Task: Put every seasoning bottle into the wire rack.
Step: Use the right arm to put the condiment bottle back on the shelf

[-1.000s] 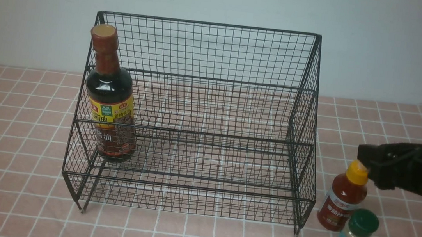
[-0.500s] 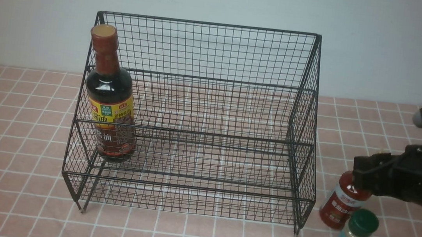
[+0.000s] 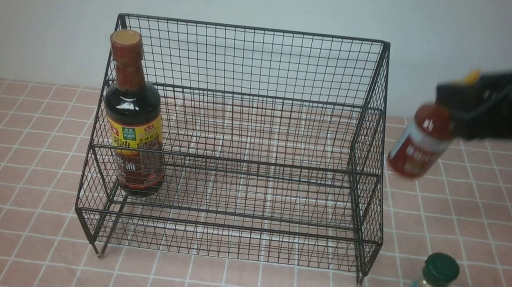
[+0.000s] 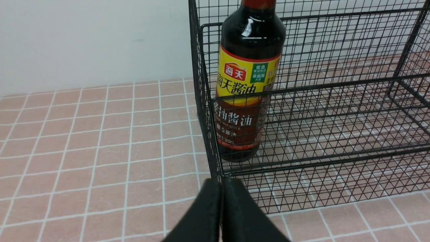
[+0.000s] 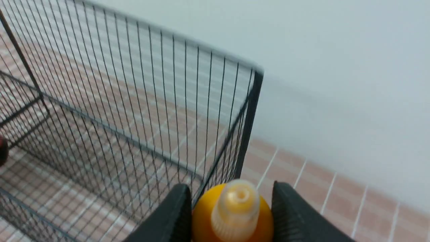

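Front view: the right gripper (image 3: 455, 103), clenched on the red squeeze bottle (image 3: 420, 142), has raised it from beside the shaker (image 3: 429, 283). It hangs tilted just right of the wire rack (image 3: 254, 28). The left gripper (image 4: 221, 188) stays closed.

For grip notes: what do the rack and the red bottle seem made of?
The wire rack looks like black-coated metal: thin, rigid, welded grid. The red squeeze bottle is probably glossy soft plastic, with a yellow plastic cap; blur leaves doubt.

front: high-ish, facing whole wire rack (image 3: 254, 28) | left wrist: low, near its corner | right wrist: up beside it | rack's in all three
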`<state>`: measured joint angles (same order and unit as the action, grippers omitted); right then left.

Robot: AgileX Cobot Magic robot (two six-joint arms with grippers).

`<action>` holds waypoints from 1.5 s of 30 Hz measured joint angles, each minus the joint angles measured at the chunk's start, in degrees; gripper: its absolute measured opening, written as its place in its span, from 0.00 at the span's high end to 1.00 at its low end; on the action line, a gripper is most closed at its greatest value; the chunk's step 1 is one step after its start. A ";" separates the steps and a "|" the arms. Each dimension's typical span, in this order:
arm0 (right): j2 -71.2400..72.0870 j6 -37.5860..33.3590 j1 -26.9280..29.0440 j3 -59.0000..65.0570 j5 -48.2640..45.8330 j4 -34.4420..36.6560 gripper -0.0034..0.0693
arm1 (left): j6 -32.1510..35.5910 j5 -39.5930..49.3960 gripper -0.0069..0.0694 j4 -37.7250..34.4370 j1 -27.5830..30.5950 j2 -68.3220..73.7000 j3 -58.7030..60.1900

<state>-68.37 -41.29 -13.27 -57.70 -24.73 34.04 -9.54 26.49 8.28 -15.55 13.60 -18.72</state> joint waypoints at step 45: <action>-20.72 -8.74 -6.48 -11.74 -7.75 14.15 0.56 | 0.00 -0.06 0.92 -0.05 0.00 0.00 0.00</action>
<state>-89.09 -50.03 -19.76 -69.44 -32.48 48.19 -9.54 26.43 8.23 -15.55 13.60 -18.72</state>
